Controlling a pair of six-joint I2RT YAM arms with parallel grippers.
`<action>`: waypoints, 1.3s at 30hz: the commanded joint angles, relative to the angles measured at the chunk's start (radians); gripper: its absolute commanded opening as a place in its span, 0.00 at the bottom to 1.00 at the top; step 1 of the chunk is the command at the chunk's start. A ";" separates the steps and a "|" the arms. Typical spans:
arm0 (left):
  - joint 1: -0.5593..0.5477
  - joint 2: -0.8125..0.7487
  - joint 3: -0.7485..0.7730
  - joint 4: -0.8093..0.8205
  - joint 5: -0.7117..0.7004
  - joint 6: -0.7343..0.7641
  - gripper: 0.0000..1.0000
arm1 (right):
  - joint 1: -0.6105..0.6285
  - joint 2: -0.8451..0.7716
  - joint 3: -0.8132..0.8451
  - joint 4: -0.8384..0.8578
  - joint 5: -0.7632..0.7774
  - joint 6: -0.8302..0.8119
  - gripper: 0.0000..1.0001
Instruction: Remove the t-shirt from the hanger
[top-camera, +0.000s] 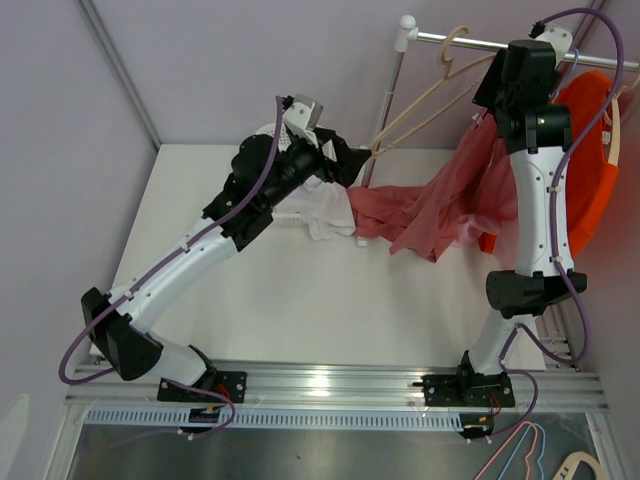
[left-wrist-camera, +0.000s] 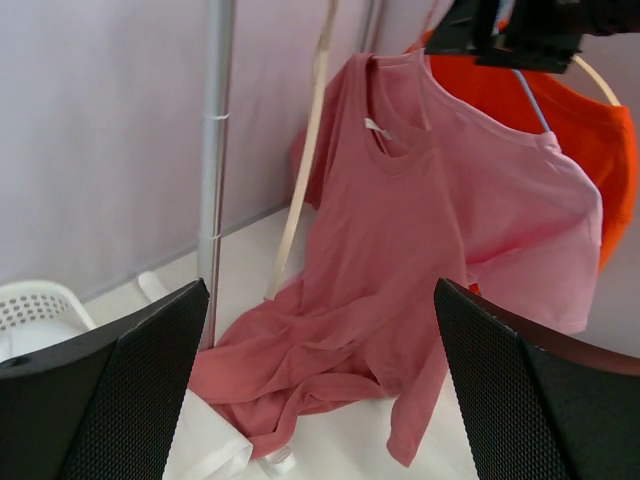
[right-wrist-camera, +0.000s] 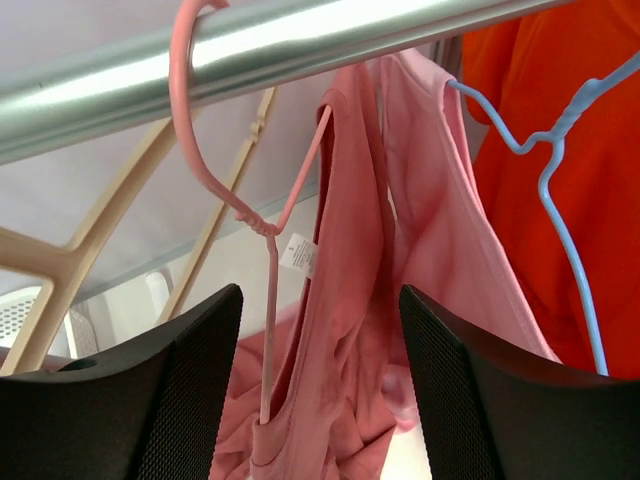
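Note:
A pink t-shirt hangs by its neck from a thin pink hanger hooked on the metal rail. Its lower part trails onto the white table. In the left wrist view the t-shirt is partly slumped, with one shoulder still up. My left gripper is open and empty, short of the shirt's trailing hem; its view shows the hem between the fingers, apart from them. My right gripper is up at the rail, open, with the neck and hanger wire between its fingers but not touching.
An orange shirt hangs on a beige hanger to the right. An empty beige hanger hangs on the rail to the left. The rack's upright pole, a white basket and white cloth lie by the left gripper.

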 joint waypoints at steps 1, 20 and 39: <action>-0.028 -0.026 -0.007 0.045 0.086 0.057 1.00 | -0.002 0.005 0.016 0.038 0.047 -0.018 0.68; -0.122 -0.002 -0.018 0.033 0.089 0.075 1.00 | 0.036 0.077 0.009 0.149 0.138 -0.077 0.64; -0.128 0.003 -0.041 0.021 0.088 0.091 1.00 | 0.053 0.122 0.013 0.196 0.195 -0.116 0.23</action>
